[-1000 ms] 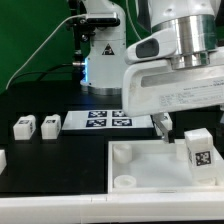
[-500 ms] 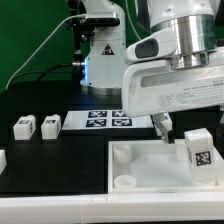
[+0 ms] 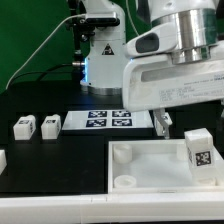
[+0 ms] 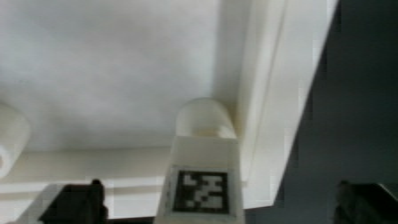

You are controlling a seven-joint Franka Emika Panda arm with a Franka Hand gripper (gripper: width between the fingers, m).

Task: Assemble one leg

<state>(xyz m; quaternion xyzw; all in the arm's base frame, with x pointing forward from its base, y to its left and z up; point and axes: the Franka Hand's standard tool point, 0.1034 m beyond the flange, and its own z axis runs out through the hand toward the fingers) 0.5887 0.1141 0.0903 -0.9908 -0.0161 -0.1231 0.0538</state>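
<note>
the small white plastic blocky leg (image 3: 200, 151) with a black-and-white tag is standing upright in the large white square tray (image 3: 150, 172), at the exterior view's right; the two-finger gripper (image 4: 222, 203) is hovering spread wide above it, holding nothing; placing seems done; next is calling for rising and moving clear with the jaws open.

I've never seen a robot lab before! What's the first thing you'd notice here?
A big white robot arm fills the exterior view's right, its jaws open over a small tagged leg standing upright on the white tray. On the exterior view's left, two small white blocks sit on the black table.
</note>
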